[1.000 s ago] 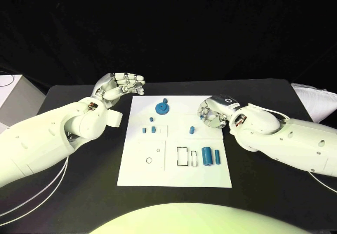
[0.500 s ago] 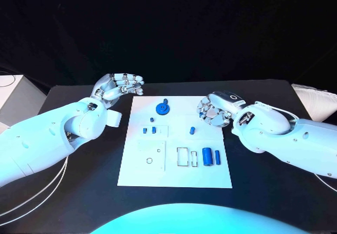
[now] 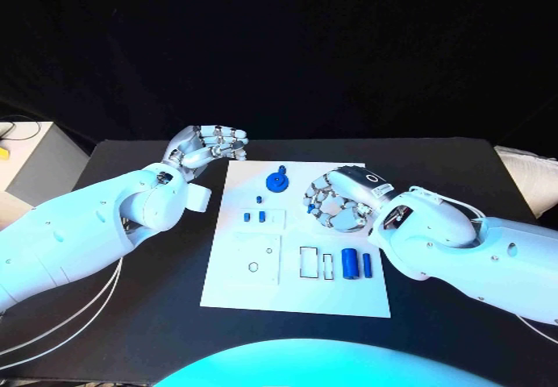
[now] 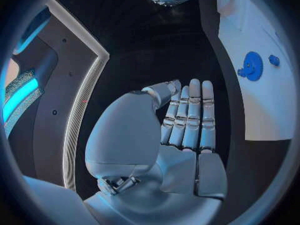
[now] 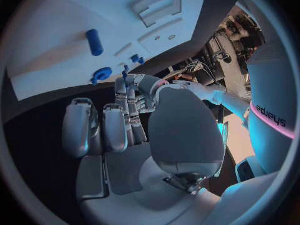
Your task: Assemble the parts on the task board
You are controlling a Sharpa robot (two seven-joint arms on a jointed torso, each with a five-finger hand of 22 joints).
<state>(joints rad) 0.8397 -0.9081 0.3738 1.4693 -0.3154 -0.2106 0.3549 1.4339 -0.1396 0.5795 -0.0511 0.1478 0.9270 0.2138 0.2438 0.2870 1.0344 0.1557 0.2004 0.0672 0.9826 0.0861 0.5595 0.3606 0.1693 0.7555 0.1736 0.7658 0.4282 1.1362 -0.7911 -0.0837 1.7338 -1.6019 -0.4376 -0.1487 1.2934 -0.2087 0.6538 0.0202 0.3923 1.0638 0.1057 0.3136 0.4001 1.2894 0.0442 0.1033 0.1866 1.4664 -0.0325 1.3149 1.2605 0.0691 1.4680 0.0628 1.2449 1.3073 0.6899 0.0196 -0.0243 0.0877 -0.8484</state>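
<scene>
The white task board [image 3: 244,282] lies mid-table. On it are a blue gear [image 3: 276,181] at the far end, three small blue pegs [image 3: 256,214] left of centre, and two blue cylinders [image 3: 357,263] standing side by side on the right. My right hand [image 3: 337,197] hovers over the board's right half with its fingers bent downward and a small blue piece in them. In the right wrist view a short blue cylinder [image 5: 94,41] lies on the board just beyond the fingertips [image 5: 128,82]. My left hand [image 3: 210,145] is raised off the board's far left corner, holding nothing.
A white box [image 3: 41,153] stands off the table's left edge and a pale object [image 3: 529,173] sits at the right edge. Empty rectangular slots [image 3: 312,262] are cut into the board beside the two cylinders. Black table surrounds the board.
The camera has shifted a little. My right hand has moved left from the board's right edge to over the board, covering the short blue cylinder in the head view. The left hand stays put.
</scene>
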